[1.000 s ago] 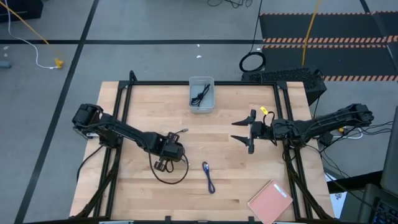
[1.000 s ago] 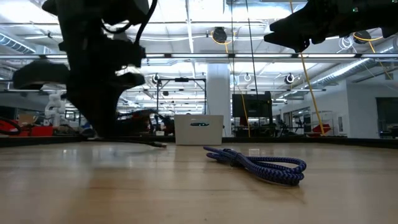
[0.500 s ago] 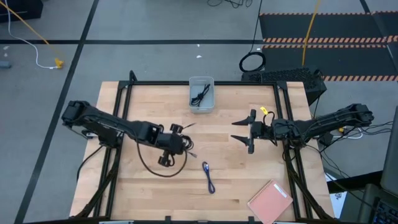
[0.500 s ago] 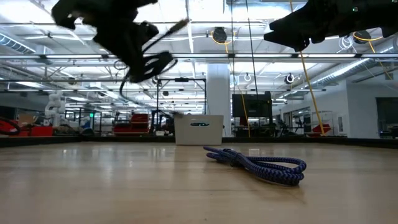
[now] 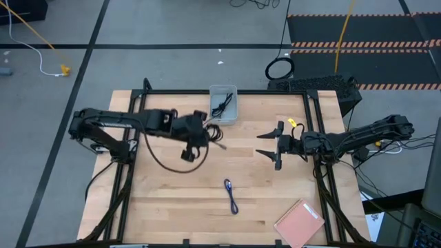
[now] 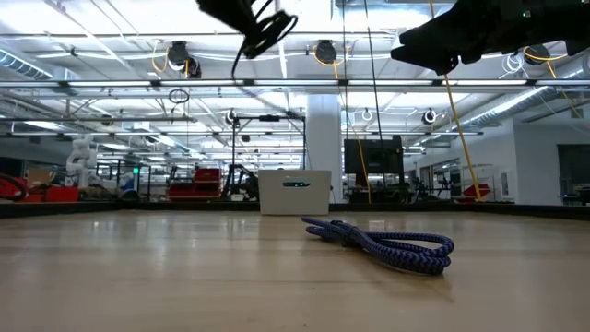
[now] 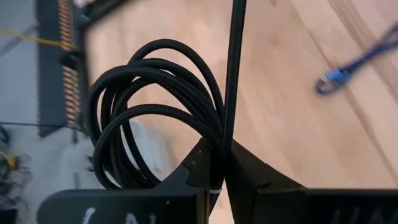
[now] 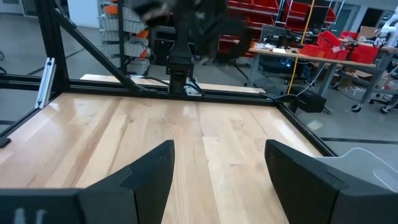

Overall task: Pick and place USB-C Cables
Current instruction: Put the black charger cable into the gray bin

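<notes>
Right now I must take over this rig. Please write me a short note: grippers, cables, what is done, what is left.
Left gripper: shut on a coiled black cable, held above the table beside the clear bin.
Right gripper: open, waiting over the table's right side.
Done: one black cable in bin.
Left: drop the held cable into the bin, then fetch the blue cable lying on the table.

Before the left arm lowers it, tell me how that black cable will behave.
Probably floppy: the black cable hangs in a slack loop below the left hand, which is shut on it. Likely light, since one pinch holds it all. It may sag or spring loose over the bin.
</notes>
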